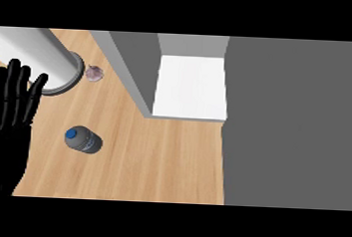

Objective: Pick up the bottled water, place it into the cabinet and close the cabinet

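The bottled water (83,139) stands upright on the wooden counter (163,155), seen from above with its blue cap showing. The cabinet (189,86) at the upper middle is open, its white inside visible and its grey door (129,71) swung out on the right. At the view's left edge my left hand (10,118) rests open, fingers up, a little to the left of the bottle and not touching it. My right hand does not show.
A tall grey cylinder (42,55) stands at the upper left on a round base. A small pale purple object (94,73) sits beside it. The counter is hidden on the right by the cabinet's open dark grey door.
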Robot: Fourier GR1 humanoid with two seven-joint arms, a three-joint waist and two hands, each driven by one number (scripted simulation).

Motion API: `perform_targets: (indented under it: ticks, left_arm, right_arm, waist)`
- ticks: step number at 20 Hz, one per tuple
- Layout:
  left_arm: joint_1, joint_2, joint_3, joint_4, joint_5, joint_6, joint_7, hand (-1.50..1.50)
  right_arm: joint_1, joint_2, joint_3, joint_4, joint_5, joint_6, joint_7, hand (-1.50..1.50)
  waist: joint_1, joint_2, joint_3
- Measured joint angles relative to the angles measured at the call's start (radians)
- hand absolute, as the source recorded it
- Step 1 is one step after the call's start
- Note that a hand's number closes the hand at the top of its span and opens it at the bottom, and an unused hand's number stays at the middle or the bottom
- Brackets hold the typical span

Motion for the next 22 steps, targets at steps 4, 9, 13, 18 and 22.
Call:
perform_targets:
  ticks: [4, 9, 13, 18, 22]
  left_arm:
    - [0.037, -0.004, -0.008, -0.046, -0.113, 0.06, 0.026, -1.5]
    - [0.118, -0.06, -0.039, -0.087, -0.139, 0.193, 0.068, -1.5]
    - [0.197, -0.092, -0.151, -0.185, -0.156, 0.302, 0.132, -1.5]
    - [0.289, -0.105, -0.305, -0.284, -0.241, 0.402, 0.189, -1.5]
    - [0.289, -0.109, -0.414, -0.275, -0.292, 0.476, 0.242, -1.5]
  right_arm:
    - [0.053, 0.004, 0.023, -0.027, -0.004, 0.023, -0.022, -1.5]
    - [0.143, 0.001, 0.113, -0.098, -0.06, 0.101, 0.02, -1.5]
    - [0.193, -0.022, 0.15, -0.197, -0.128, 0.147, 0.107, -1.5]
    - [0.248, -0.033, 0.188, -0.323, -0.16, 0.154, 0.207, -1.5]
    - [0.236, -0.02, 0.229, -0.347, -0.14, 0.126, 0.261, -1.5]
  waist:
    - [-0.018, -0.013, -0.021]
    - [-0.024, -0.022, -0.031]
    - [-0.027, -0.024, -0.034]
    - [-0.029, -0.023, -0.034]
    - [-0.03, -0.022, -0.034]
